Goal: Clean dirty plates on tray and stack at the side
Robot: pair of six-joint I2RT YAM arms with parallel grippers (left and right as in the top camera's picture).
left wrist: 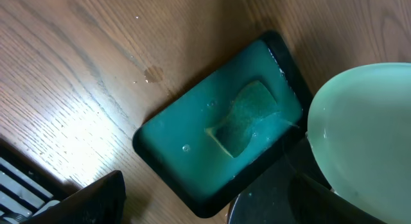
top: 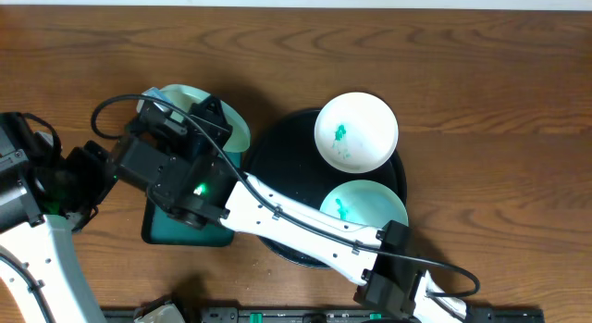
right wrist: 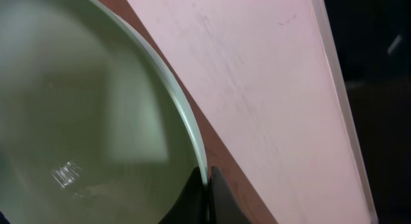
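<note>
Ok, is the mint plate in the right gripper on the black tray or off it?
Off it. The right gripper is shut on the mint plate at its rim, holding it left of the black tray, near the teal tray.

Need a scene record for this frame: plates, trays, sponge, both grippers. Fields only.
black tray: holds two plates
white plate: on black tray, green smear
mint plate on tray: green smear
held mint plate: left of black tray, rim pinched by right gripper
teal tray: on table beside black tray, sponge lying in it
left gripper: open, empty, left of teal tray
</note>
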